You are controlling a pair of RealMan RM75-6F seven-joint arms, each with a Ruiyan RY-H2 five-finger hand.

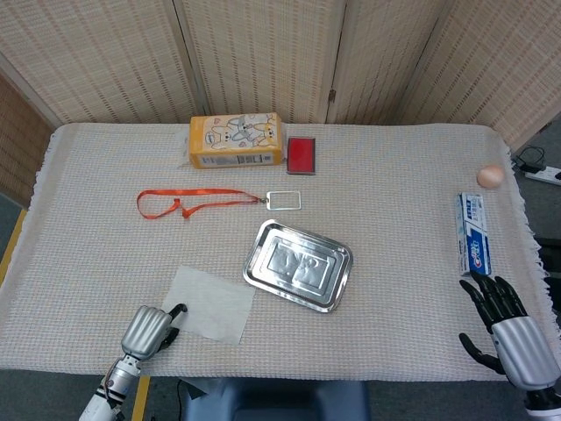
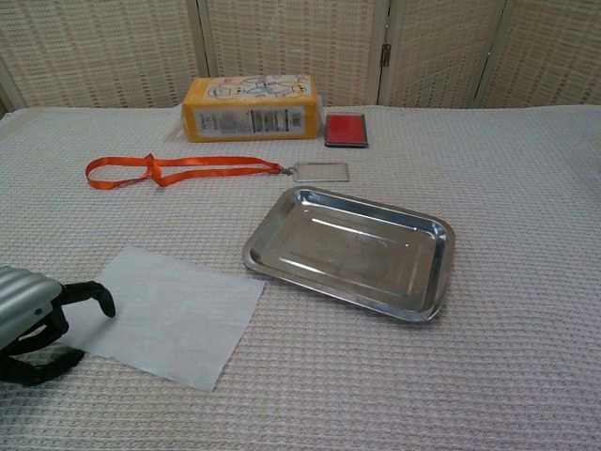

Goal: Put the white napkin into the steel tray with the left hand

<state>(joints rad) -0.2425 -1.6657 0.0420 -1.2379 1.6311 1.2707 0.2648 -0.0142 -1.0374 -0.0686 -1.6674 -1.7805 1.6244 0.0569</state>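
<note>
The white napkin (image 1: pixel 212 303) (image 2: pixel 169 314) lies flat on the tablecloth, front left of the steel tray (image 1: pixel 335 289) (image 2: pixel 272 266). The tray is empty and sits near the table's middle. My left hand (image 1: pixel 151 330) (image 2: pixel 33 318) is at the napkin's near left corner, its fingers curved and apart, with dark fingertips (image 2: pixel 99 296) reaching over the napkin's edge. It holds nothing. My right hand (image 1: pixel 506 323) hovers at the table's front right edge, fingers spread, empty; the chest view does not show it.
An orange lanyard (image 1: pixel 188 203) with a clear badge holder (image 1: pixel 284 200) lies behind the tray. A yellow box (image 1: pixel 236 140) and a red pad (image 1: pixel 301 155) stand at the back. A toothpaste box (image 1: pixel 473 233) and a small egg-like ball (image 1: pixel 490 176) are at the right.
</note>
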